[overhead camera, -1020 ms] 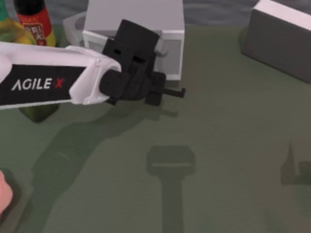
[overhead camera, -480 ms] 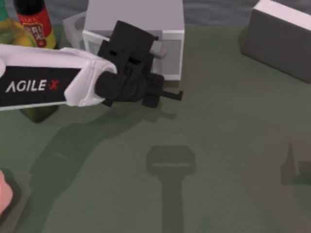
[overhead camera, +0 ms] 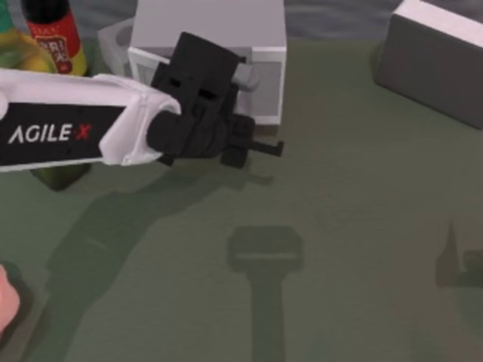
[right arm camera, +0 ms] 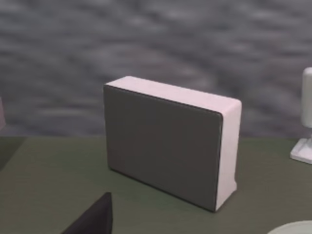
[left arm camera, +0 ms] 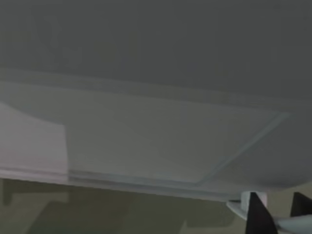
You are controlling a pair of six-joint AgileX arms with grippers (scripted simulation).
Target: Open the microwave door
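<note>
The microwave [overhead camera: 226, 38] stands at the worktop's [overhead camera: 347, 226] far edge, left of centre, its microwave door [left arm camera: 161, 141] filling the left wrist view, seemingly barely ajar. The left claw [overhead camera: 266, 145] hovers at its front, spread unclear and holding nothing visible; it may slip off the handle. The arm reads "AGILE X"; the right arm is parked offscreen.

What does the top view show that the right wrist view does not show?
Only the top view shows the left gripper in front of the microwave, and two bottles at the left edge. Only the right wrist view shows a white post on a base and a pale rim. Both show the grey-and-white box on the green table.
</note>
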